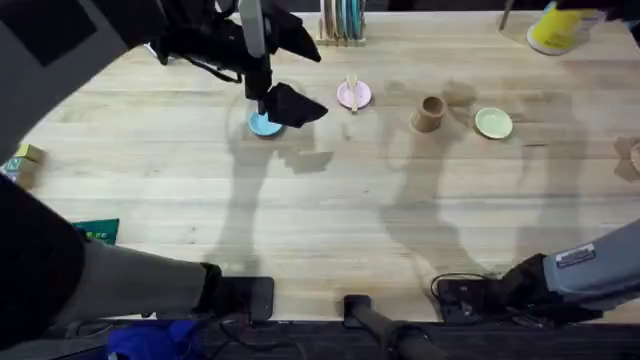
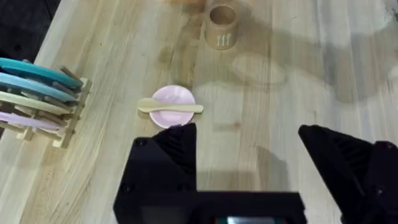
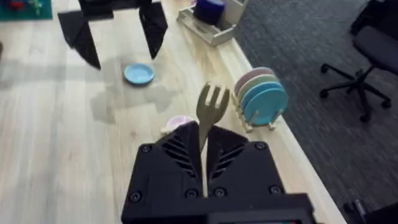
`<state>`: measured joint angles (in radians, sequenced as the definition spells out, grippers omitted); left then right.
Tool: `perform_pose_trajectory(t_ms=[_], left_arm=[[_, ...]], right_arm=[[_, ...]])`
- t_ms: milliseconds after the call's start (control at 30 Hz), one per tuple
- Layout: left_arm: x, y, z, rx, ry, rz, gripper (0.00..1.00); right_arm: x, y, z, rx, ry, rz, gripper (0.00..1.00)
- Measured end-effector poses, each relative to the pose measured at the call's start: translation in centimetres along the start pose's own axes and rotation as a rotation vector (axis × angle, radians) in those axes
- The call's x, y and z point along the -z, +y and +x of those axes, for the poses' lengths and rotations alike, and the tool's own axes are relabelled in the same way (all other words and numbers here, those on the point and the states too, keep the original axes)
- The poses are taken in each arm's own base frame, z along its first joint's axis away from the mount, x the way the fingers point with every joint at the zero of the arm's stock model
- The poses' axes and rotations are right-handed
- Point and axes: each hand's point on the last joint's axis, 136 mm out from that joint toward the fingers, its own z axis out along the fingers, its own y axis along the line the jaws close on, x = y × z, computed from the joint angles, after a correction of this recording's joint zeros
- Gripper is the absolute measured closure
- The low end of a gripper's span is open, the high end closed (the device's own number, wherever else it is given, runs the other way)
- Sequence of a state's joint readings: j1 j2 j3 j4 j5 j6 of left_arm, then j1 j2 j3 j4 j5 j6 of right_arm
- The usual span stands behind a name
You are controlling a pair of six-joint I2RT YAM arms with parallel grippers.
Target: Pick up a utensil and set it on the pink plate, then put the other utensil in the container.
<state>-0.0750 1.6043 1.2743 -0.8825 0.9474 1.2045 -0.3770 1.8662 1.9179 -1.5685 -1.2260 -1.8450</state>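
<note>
Your left pincer (image 2: 245,158) is hanging wide open with nothing between its fingers, up at the far side of the bench (image 1: 330,220) right over the light blue plate (image 1: 262,125). From the right wrist camera you're seeing that same left pincer farther off, its two black fingers spread apart above the blue plate, not touching it.

The utensil (image 2: 170,107) is lying flat across the pink plate (image 2: 172,98), both ends poking out past the rim. In the overhead view the pink plate is sitting just to the right of the blue one, with the container (image 1: 430,113) standing upright further right and the yellow-green plate (image 1: 493,122) beyond that. The container is well apart from the pink plate.

Your right pincer (image 3: 204,155) is clamping the other utensil (image 3: 208,121) by its handle, fingers closed snug on it, tines pointing up and away from the fingers. In that view the edge of the pink plate is peeking out just behind the right pincer's fingers. In the overhead view I can't tell where the right pincer itself is sitting.

There's also a wooden rack (image 2: 65,121) holding plates on edge near the far edge of the bench, close to the pink plate.
</note>
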Motion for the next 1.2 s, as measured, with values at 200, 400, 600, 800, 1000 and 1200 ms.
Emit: perform_pose_trajectory(t_ms=[200, 400, 600, 800, 1000, 1200], left_arm=[[0.0, 0.0, 0.0, 0.001, 0.0, 0.0, 0.005], [0.0, 0.0, 0.0, 0.001, 0.0, 0.0, 0.005], [0.0, 0.0, 0.0, 0.001, 0.0, 0.0, 0.005], [0.0, 0.0, 0.0, 0.0, 0.0, 0.0, 0.005], [0.0, 0.0, 0.0, 0.001, 0.0, 0.0, 0.005], [0.0, 0.0, 0.0, 0.001, 0.0, 0.0, 0.005]], right_arm=[[-1.1, -0.5, 3.2, -0.009, -0.011, -0.043, 0.967], [-1.7, -0.9, 5.4, -0.044, -0.018, -0.067, 0.968], [-2.1, -0.8, 6.6, -0.059, -0.009, -0.086, 0.967], [-3.6, 0.0, 8.4, -0.089, 0.025, -0.152, 0.968], [-5.2, 0.9, 10.0, -0.117, 0.053, -0.222, 0.967], [-5.5, 1.2, 11.4, -0.153, 0.063, -0.244, 0.967]])
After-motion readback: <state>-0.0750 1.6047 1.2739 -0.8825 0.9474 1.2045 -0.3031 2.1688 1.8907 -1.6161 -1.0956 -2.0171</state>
